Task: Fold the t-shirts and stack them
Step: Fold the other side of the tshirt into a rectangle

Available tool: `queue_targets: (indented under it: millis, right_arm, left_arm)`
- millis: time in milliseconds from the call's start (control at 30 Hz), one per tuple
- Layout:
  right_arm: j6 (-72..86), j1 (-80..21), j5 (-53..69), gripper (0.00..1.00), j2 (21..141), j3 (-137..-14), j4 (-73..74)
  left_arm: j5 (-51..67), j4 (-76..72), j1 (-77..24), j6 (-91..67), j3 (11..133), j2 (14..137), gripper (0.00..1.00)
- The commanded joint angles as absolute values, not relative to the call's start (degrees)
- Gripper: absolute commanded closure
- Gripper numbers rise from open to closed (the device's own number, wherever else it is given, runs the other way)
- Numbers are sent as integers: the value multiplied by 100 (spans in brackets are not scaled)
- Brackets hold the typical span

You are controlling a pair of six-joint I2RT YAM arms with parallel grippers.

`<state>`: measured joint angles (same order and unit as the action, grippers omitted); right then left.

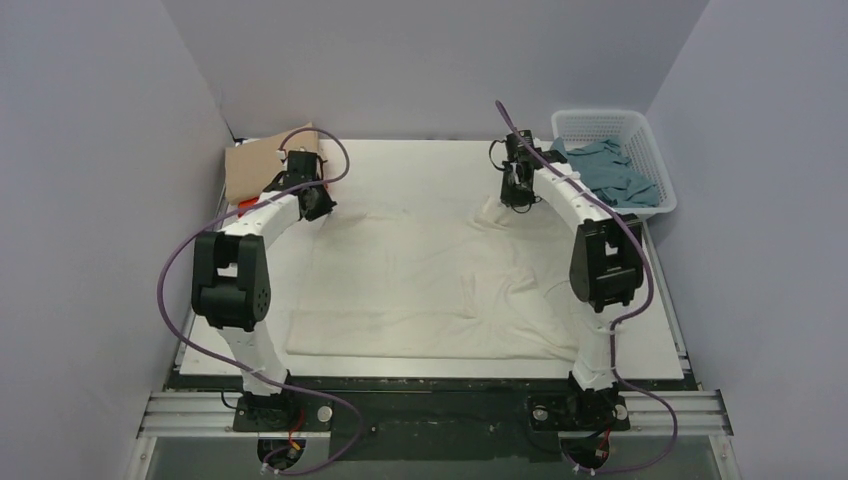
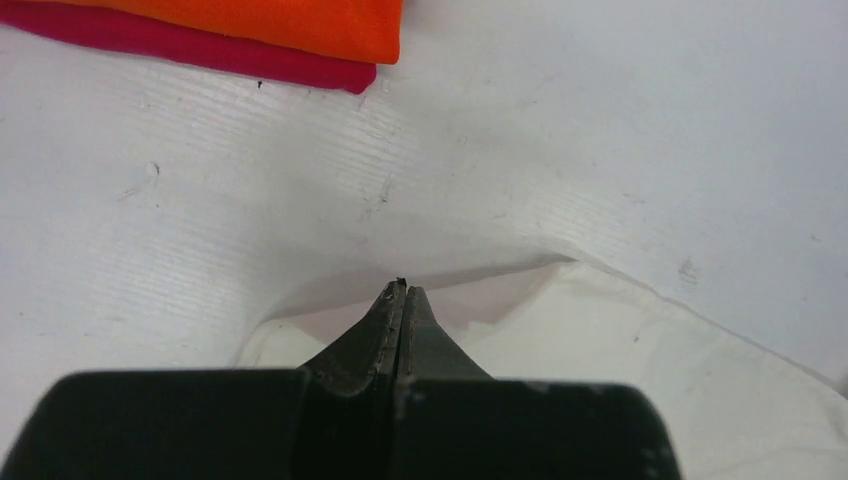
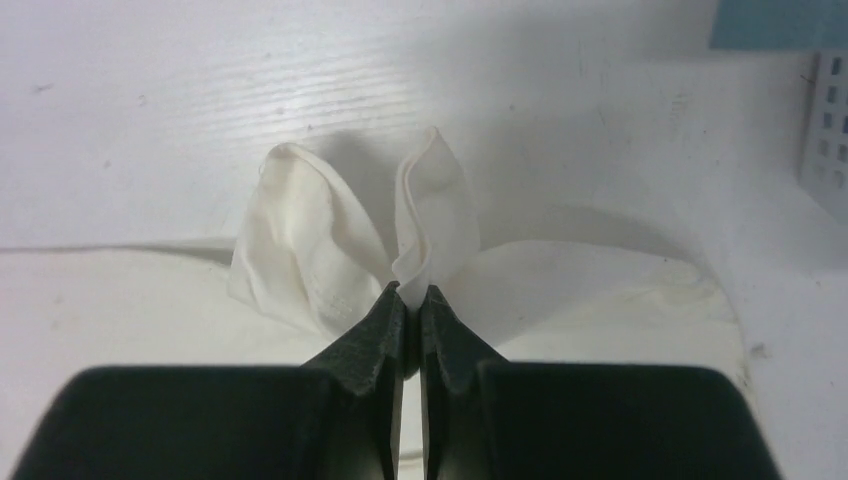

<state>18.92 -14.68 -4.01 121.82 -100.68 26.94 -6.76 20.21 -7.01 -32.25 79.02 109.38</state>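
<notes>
Near hem: the cream t-shirt (image 1: 420, 290) lies spread over the middle of the table (image 1: 420, 160), its near edge roughly straight and close to the arm bases.
Body of the cloth: mostly flat, with wrinkles and a bunched ridge toward the right side; its near side has already been folded in.
Left gripper (image 2: 402, 293): low at the far-left corner of the cream t-shirt. The jaws are pressed together and the cloth edge rises to their tips, so they appear to pinch it.
Right gripper (image 3: 408, 292): low at the far-right corner, jaws closed on a gathered tuft of cream cloth that stands up in two small peaks.
Far left: a folded pile, with the tan t-shirt (image 1: 262, 165) on top. The orange t-shirt (image 2: 280, 25) and red t-shirt (image 2: 200, 50) show as edges beneath, just beyond the left jaws.
Far right: the grey-blue t-shirt (image 1: 612, 172) lies crumpled inside the basket (image 1: 610, 122), unfolded.
Progress: three shirts look folded and stacked. The cream one is laid out and held at both far corners, likely ready for its next fold, and the grey-blue one is untouched.
</notes>
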Motion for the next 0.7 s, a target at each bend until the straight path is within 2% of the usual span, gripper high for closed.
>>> queue_targets:
  millis: [0,367,667]
  right_arm:
    - [1810,-1583,-226,100,11118,-9198,2217]
    - [2009,-1888,-407,100,9200,-7097,1810]
    - [2071,-2064,-616,100,7728,-5717,1817]
  left_arm:
    - [-578,1341,-713,-3131,7321,10132,100]
    - [-850,1100,-756,-3543,5328,8419,100]
    - [-1276,1145,-763,-4121,4297,7355,100]
